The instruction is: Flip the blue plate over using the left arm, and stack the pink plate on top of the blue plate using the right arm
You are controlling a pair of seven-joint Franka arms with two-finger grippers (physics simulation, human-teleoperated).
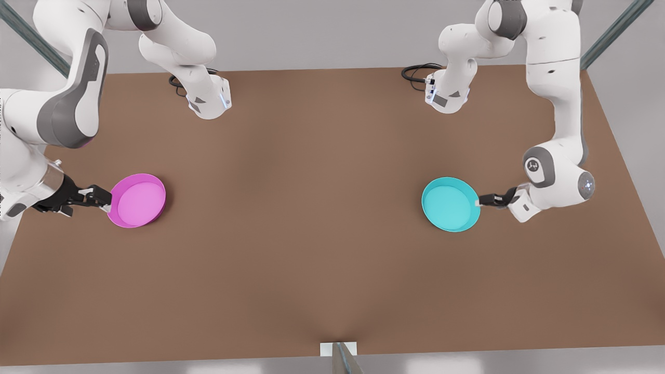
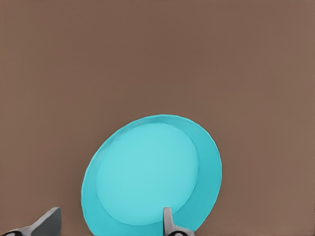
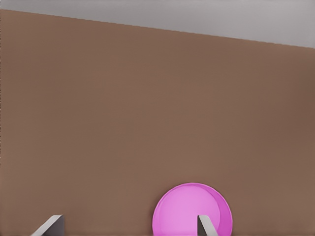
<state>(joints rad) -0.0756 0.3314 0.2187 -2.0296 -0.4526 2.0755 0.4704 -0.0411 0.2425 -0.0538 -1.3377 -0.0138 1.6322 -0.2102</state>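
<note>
My left gripper [image 1: 479, 200] sits low at the blue plate [image 1: 450, 203], on the front view's right side of the brown table [image 1: 322, 234]. Its fingers [image 2: 168, 222] are spread apart: in my left wrist view one finger stands over the plate's near rim and the other is off to the side above bare table, so nothing is clamped. The blue plate lies with its hollow side up, flat base on the table, rim showing all round.

My right gripper [image 1: 107, 202] reaches in from the front view's left and meets the edge of the pink plate [image 1: 137, 200]. Its fingers [image 3: 205, 227] are also parted, one over the pink plate's [image 3: 192, 210] rim and the other well to the side, holding nothing. The pink plate rests open side up on the table too.

The two plates lie well apart, each near its own arm, with bare table between them.
</note>
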